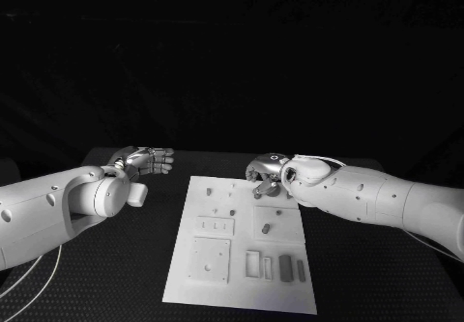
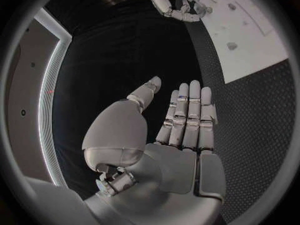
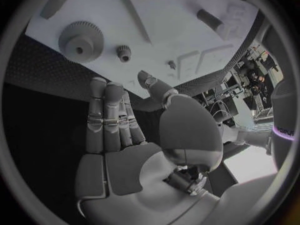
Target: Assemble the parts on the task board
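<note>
Task board (image 1: 242, 268): we see the white plate mid-table, carrying small grey parts (image 1: 285, 267).
Large gear (image 3: 81, 40): lies on the board beside a smaller one.
Right hand (image 1: 266, 173): over the board's far right corner, fingers partly curled, holding nothing.
Left hand (image 1: 145, 161): far left of the board, open, empty.

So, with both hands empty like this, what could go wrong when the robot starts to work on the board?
1. The right hand hovers at the far right corner of the white board, beside the big gear and small gear; a quick reach may knock them.
2. The left hand is off the board over the table, so it cannot steady it; the board may slide.
</note>
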Motion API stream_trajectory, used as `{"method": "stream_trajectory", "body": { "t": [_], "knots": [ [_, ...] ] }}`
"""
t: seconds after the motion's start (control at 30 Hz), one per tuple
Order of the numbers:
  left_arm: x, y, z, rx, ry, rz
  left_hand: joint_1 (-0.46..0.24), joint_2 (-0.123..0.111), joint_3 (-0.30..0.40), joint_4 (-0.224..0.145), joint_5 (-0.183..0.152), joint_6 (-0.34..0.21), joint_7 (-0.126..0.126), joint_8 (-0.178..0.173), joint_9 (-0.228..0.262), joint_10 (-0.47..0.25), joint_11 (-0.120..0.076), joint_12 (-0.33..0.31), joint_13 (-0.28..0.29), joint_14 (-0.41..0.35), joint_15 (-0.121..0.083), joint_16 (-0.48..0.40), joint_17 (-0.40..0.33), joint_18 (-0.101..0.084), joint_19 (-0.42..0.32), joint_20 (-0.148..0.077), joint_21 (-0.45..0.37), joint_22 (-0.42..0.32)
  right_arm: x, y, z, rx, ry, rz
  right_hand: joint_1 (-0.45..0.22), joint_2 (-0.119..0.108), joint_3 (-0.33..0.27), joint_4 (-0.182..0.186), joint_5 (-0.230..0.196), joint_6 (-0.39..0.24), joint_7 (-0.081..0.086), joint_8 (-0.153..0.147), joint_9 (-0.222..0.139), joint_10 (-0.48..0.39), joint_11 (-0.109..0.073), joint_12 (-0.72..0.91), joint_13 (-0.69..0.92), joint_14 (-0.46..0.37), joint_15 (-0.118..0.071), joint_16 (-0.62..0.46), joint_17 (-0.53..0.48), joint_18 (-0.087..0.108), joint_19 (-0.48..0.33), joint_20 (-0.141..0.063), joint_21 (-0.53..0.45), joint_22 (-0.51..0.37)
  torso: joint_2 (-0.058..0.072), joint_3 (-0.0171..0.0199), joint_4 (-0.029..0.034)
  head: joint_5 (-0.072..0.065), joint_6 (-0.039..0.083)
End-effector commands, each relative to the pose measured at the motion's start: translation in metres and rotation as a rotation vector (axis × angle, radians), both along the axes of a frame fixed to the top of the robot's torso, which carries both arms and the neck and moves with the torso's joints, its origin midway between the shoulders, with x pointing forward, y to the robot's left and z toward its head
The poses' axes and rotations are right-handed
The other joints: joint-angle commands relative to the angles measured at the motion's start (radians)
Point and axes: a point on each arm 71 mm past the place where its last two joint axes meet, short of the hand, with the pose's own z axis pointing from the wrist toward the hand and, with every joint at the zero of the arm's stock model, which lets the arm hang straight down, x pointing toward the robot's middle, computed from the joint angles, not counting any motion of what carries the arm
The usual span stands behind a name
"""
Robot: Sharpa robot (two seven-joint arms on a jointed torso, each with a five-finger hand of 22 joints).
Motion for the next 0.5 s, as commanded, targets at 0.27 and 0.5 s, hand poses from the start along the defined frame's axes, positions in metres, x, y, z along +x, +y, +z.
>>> {"method": "stream_trajectory", "body": {
  "t": [0.27,0.5],
  "knots": [
    [0.0,-0.004,0.002,-0.009,-0.012,-0.026,-0.01,0.0,0.002,-0.007,-0.003,-0.008,-0.002,-0.005,0.002,-0.006,0.0,-0.007,-0.001,0.003,0.005,-0.005,0.002,0.009,-0.003,0.006,0.006,0.022,0.001,-0.001,-0.008,-0.042,0.023,0.005,0.001,-0.001,-0.004,0.003,-0.004,0.001,-0.003,-0.004,0.002,-0.003,-0.002,0.0,0.001,0.0,0.001,0.011,0.002,0.03,-0.004,-0.006,0.016,0.026,0.005,0.0002,0.0009,-0.007,0.004],
    [0.0,-0.005,0.001,-0.01,-0.011,-0.03,-0.011,0.0,0.002,-0.007,-0.003,-0.008,-0.002,-0.006,0.002,-0.006,0.0,-0.008,-0.001,0.003,0.006,-0.006,0.002,0.01,-0.003,0.006,0.007,0.022,-0.002,-0.001,-0.016,-0.052,0.037,0.007,0.002,0.0,-0.004,0.002,-0.003,0.002,-0.003,-0.003,0.002,-0.002,-0.002,0.0,0.001,0.0,0.001,0.015,0.002,0.03,-0.005,-0.007,0.02,0.026,0.006,-0.0006,0.0034,-0.008,0.0]
  ]
}}
